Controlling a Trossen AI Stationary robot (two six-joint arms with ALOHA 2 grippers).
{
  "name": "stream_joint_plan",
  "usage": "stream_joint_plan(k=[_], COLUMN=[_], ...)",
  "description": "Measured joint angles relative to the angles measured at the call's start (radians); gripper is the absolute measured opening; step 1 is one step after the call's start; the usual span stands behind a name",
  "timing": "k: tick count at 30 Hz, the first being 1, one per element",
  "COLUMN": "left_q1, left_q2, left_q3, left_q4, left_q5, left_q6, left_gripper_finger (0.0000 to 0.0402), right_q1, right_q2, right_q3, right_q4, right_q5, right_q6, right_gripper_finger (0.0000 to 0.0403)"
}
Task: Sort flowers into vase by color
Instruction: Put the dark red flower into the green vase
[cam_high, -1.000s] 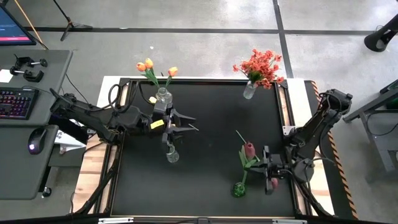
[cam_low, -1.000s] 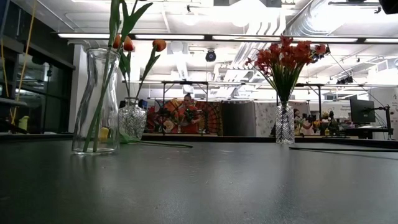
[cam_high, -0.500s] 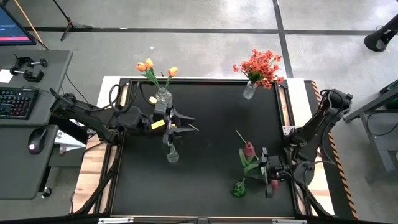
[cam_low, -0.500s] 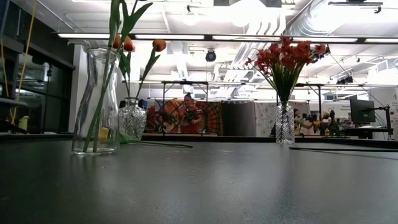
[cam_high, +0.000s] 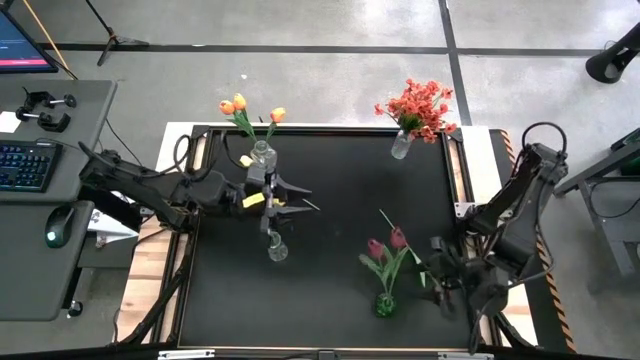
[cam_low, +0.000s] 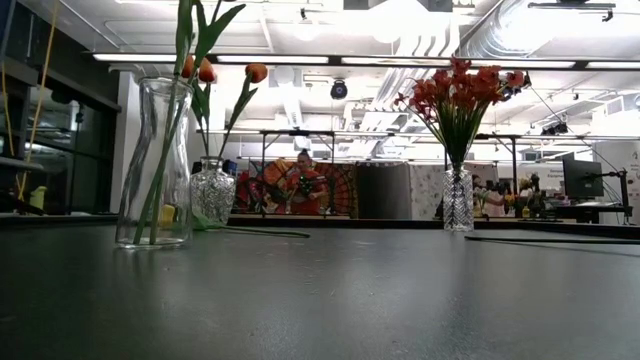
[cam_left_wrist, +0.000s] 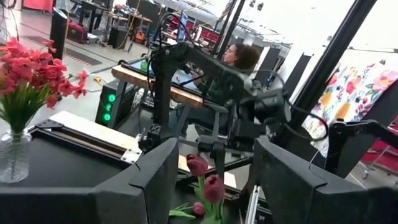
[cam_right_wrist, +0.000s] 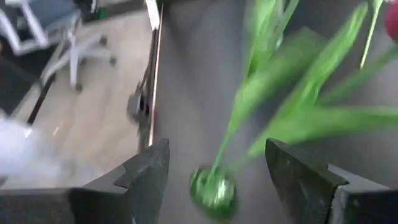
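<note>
Pink flowers (cam_high: 385, 247) stand in the green vase (cam_high: 384, 305) at the lower right of the tabletop (cam_high: 330, 200), sorted by color. Right hand (cam_high: 447, 280) sits beside it, open (nothing held). Left hand (cam_high: 300, 196), open too, waits at middle left.

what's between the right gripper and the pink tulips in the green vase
A loose pink tulip. The right gripper, open, sits just right of the pink tulips in the green vase, with the loose tulip lying on the black table between them.
</note>
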Motion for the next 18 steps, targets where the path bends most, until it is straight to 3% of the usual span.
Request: stream_joint_plan(k=[6,12,18], left_q1=[0.000,0.000,0.000], left_q2=[-0.123,-0.201,-0.211], left_q3=[0.001,0.001,0.001], left_q4=[-0.180,-0.274,-0.328], left_q5=[-0.024,-0.066,-0.085], left_q6=[-0.047,-0.063,-0.068], left_gripper_finger=[0.0197,0.0197,0.0197], right_q1=[0.001,0.005,-0.094], right_q2=[0.000,0.000,0.000], right_q3=[0.076,-0.023,-0.109], right_q4=[-0.224,-0.344,-0.475], right_q5=[-0.262,-0.489,-0.639], right_q6=[0.168,0.188,0.294], right_gripper_finger=[0.0236,0.0215,0.0205])
